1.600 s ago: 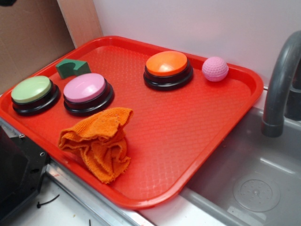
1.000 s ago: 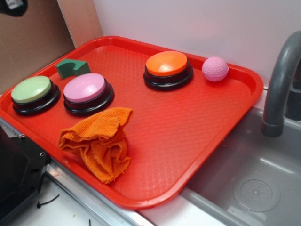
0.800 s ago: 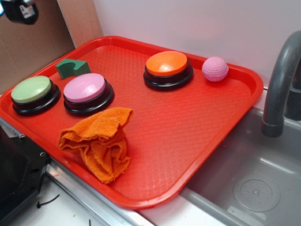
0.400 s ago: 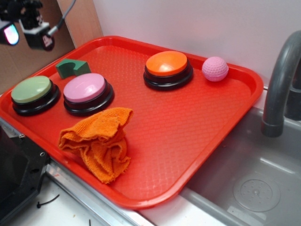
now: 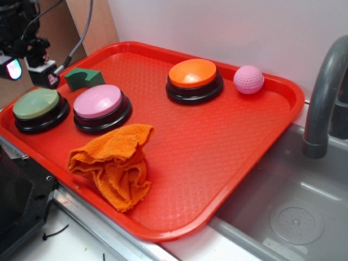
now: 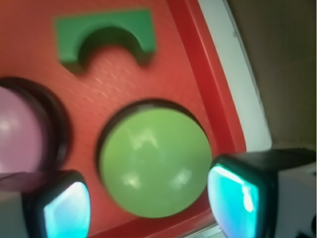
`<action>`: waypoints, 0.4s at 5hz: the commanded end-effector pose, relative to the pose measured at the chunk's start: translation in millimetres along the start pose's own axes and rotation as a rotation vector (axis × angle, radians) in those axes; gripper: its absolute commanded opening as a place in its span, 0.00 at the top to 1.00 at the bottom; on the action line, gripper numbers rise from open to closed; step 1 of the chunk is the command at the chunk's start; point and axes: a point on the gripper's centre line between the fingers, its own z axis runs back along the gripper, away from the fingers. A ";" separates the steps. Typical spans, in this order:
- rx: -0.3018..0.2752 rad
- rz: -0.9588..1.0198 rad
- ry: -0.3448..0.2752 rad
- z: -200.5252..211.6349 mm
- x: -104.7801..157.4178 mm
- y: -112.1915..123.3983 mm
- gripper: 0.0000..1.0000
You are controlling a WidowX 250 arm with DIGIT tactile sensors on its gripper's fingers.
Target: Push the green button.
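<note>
The green button [image 5: 36, 103], a pale-green dome on a black base, sits at the left end of the red tray [image 5: 255, 136]. My gripper [image 5: 30, 75] hangs just above and behind it, open, with nothing between its fingers. In the wrist view the green button [image 6: 155, 161] lies below, between my gripper's [image 6: 148, 206] two teal pads, with a gap on each side. I cannot tell the height above the dome.
A pink button [image 5: 98, 101] stands right beside the green one, and a dark green notched block [image 5: 82, 78] lies behind them. An orange button [image 5: 193, 73], a pink ball [image 5: 248, 79] and a crumpled orange cloth [image 5: 114, 163] share the tray. A faucet [image 5: 326, 92] and sink [image 5: 293, 212] lie right.
My gripper has come into view from the top left and dropped down toward the green button. Nothing on the tray has moved.
</note>
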 end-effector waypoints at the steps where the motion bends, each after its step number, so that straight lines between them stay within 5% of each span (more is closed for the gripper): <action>1: 0.003 0.009 -0.042 -14.9 1.6 6.1 0.00; 2: -0.005 -0.002 -0.019 -25.8 4.8 5.6 0.00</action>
